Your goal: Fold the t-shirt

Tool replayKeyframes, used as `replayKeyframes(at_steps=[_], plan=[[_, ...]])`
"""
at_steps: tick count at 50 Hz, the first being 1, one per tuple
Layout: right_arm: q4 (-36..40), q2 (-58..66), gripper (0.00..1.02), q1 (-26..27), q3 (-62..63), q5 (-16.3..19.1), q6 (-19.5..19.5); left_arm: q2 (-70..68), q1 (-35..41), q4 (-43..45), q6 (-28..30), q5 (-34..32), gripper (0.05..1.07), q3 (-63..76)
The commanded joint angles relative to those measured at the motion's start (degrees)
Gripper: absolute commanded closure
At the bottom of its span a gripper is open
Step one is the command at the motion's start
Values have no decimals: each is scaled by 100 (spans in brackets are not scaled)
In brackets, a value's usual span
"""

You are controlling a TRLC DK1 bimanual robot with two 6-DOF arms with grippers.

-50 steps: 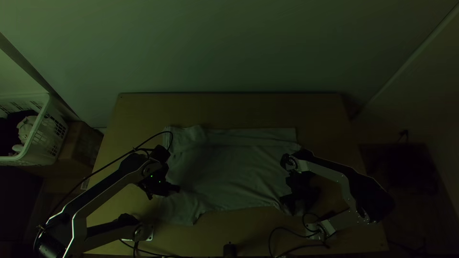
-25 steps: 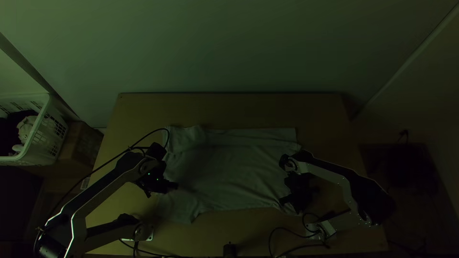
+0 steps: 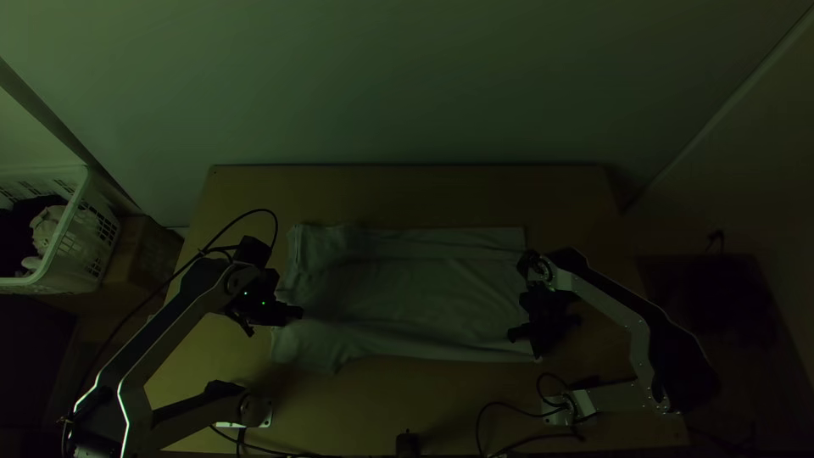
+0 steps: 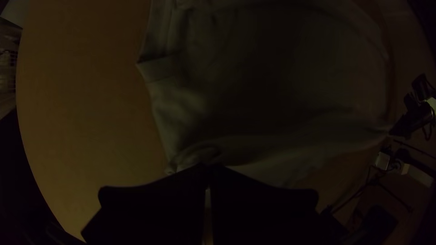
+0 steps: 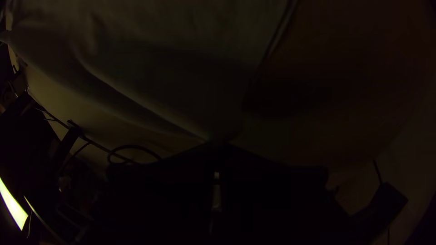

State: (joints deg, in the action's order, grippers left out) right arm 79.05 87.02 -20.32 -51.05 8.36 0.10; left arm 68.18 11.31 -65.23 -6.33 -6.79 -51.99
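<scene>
The pale grey cloth t-shirt lies mostly spread across the middle of the table, its long direction running side to side; a long crease runs just inside its far edge, possibly a strip folded in. Its near edge is drawn fairly straight between two holds, with a small bunch of cloth at the left one. There the left arm's black flat-fingered tool is closed on the shirt near the sleeve end, while the right arm's matching black tool is pinched narrow on the opposite near corner. The step in hand looks like carrying that near side over towards the far edge. To do it well, both tools should rise and travel together, at matching height and pace, so the edge stays parallel to the far one and the middle doesn't sag into a roll. Tension should be light: too much pull would drag the whole shirt over the light wooden table, or slip the right corner, where the pinch looks shallow. The sleeve by the left tool is the likeliest part to trail or twist, so lay it down flat before letting go.
</scene>
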Motion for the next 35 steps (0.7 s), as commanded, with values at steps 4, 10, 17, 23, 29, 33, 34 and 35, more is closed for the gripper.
replayKeyframes(at_steps=[4, 10, 17, 23, 29, 33, 34, 35], plan=[[137, -98, 100, 142, -599, -63, -98, -68, -199, -139, 272, 37, 104, -382], [137, 104, 99, 265, -977, -71, -124, 90, -287, -139, 343, 46, 104, -655], [129, 359, 99, 432, -1443, -89, -186, 380, -375, -130, 466, 37, 104, -1059], [120, 614, 100, 520, -1856, -142, -203, 661, -428, -25, 483, 2, 104, -1428], [120, 904, 99, 617, -2225, -159, -265, 1004, -481, 28, 492, -42, 104, -1771], [102, 1115, 100, 643, -2471, -230, -265, 1241, -507, 63, 519, -51, 104, -2008], [102, 1159, 100, 652, -2533, -230, -274, 1294, -525, 63, 527, -51, 104, -2061], [93, 1212, 99, 669, -2595, -238, -291, 1356, -551, 63, 545, -60, 104, -2114]])
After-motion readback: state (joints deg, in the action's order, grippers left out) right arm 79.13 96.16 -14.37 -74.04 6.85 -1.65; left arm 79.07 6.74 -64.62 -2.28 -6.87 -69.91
